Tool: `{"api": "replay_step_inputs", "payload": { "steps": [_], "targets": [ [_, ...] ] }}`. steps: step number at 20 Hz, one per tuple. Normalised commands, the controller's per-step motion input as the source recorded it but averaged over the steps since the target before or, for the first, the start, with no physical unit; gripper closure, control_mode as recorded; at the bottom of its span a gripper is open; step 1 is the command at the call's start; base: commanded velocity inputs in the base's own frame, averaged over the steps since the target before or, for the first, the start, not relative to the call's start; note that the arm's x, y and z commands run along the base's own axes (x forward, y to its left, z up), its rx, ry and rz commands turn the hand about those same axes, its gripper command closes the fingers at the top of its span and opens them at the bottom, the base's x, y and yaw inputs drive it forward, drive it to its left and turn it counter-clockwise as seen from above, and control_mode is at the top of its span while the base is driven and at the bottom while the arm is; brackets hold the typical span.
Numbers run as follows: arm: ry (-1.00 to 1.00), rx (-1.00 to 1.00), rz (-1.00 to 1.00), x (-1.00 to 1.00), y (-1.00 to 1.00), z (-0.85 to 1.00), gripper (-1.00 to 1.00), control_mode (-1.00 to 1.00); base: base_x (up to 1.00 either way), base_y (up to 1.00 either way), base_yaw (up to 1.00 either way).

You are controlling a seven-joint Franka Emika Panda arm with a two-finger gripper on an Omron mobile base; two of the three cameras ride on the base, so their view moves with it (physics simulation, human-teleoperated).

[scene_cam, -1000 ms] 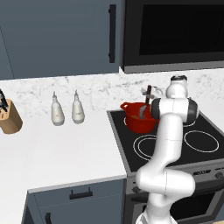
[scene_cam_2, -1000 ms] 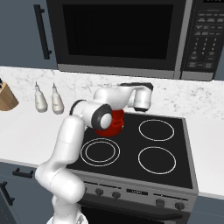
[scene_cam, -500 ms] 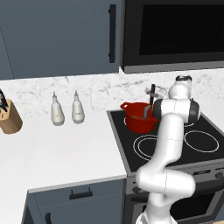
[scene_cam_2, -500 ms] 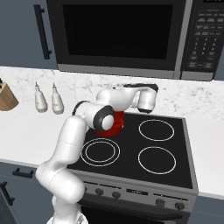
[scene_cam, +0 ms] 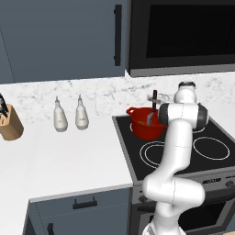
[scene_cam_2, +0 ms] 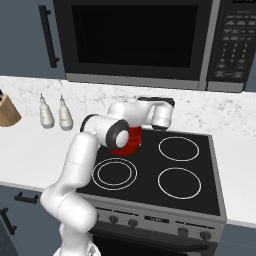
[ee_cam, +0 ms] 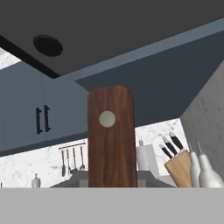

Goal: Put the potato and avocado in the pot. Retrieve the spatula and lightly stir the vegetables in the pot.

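— What's it up to over the stove?

— Stirring, I'd say. The pot sits right under the fingers, on the back burner, and the spatula hangs straight down from them into it.

— So it has hold of the thing?

— Yes, the fingers are pinched narrow on the wooden handle, up near the end with the rivet. The grey blade dips below the fingers, inside the rim.

— And the potato and avocado?

— Can't see them; the red wall hides whatever lies under the fingers. If they're in, they're at the bottom.

— How should it go about it?

— Gently. Small slow sweeps, blade low but off the pot's wall, so the pot doesn't get shoved along the burner. Keep the handle upright too, or the grip might twist.

— Anything changed just lately?

— Only a little. Half a second back the fingers and spatula were slightly to the right; they've swung back left. The pot hasn't budged.
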Motion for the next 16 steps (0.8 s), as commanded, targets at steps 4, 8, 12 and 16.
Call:
{"api": "replay_step_inputs", "payload": {
  "steps": [4, 8, 12, 16],
  "targets": [
    [0.02, 0.0, 0.05, 0.01, -0.1, -0.23, 1.0, -1.0, 0.0, 0.0, 0.0],
    [0.0, 0.0, 0.04, 0.01, -0.33, 0.0, 1.0, -1.0, 0.0, 0.0, 0.0],
    [0.0, 0.0, 0.03, 0.18, -0.07, -0.03, 1.0, -1.0, 0.0, 0.0, 0.0],
    [0.03, 0.0, 0.06, 0.31, 0.22, -0.26, 1.0, -1.0, 0.0, 0.0, 0.0]
  ]
}}
